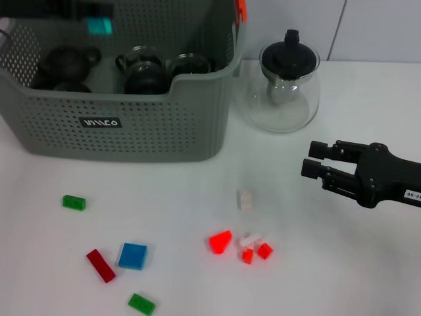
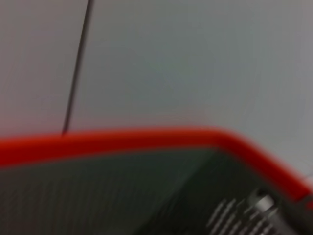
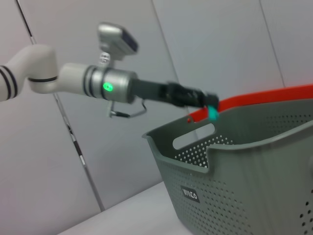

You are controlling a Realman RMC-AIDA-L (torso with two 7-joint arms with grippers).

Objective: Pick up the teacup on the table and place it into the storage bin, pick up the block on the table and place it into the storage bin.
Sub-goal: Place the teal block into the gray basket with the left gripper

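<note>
Half-hidden left gripper (image 1: 99, 25) over storage bin (image 1: 131, 131)

storage bin (image 1: 125, 125) left of teapot (image 1: 285, 85), blocks (image 1: 240, 243) scattered before both

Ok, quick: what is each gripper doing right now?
Left gripper: shut on a small teal block, above the bin.
Right gripper: empty, above the table near the teapot; part open.
</note>
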